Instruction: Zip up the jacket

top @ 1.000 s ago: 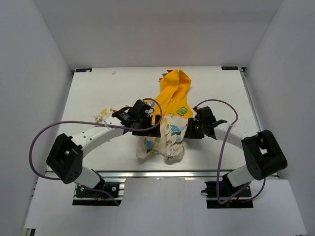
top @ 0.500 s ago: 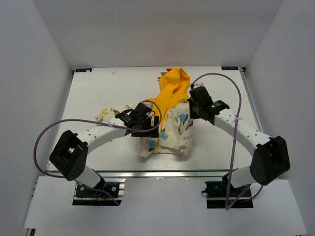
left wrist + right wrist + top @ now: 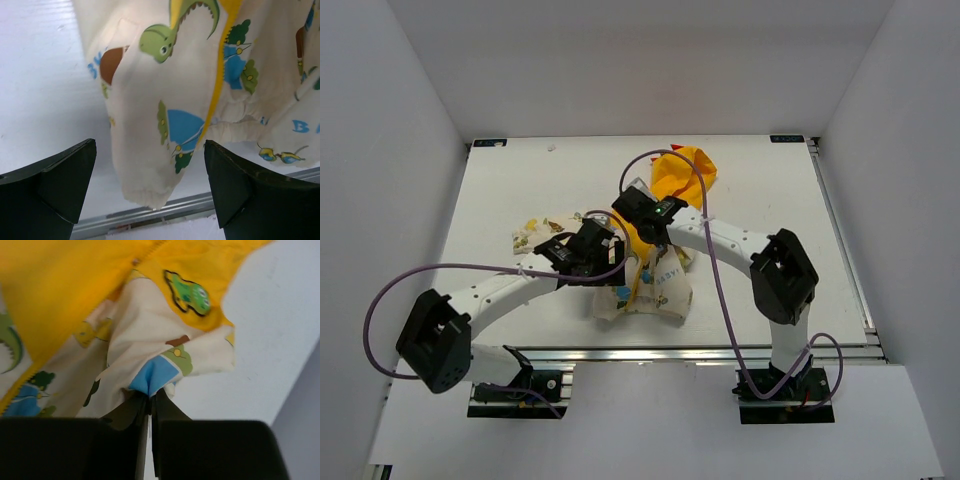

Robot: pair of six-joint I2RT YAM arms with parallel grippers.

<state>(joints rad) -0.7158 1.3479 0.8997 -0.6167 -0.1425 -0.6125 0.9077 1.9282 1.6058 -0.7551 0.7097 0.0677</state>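
Logging the overhead view first: the jacket lies bunched in the middle of the table. Its yellow hood is toward the far side and its cream, dinosaur-printed body is heaped toward the near edge. The right arm reaches across to the left over the garment, and I read the right gripper as held up above the jacket's midsection, where yellow meets cream. On the right wrist camera its two fingers are pressed together with a small fold of cream and blue printed cloth pinched between the tips. The yellow yoke spreads above them, with a green dinosaur patch on it. The left gripper is at the jacket's left side, just beside the cream body. On the left wrist camera its fingers stand wide apart and nothing is caught between them. The cream panel lies beyond the gap, and its gathered hem ends close to the metal rail at the table's near edge. The yellow zipper strip runs down the panel, nearer to the right-hand finger in that view than to the other. I cannot tell from any view whether the left fingers touch the cloth, nor where the zipper slider is.
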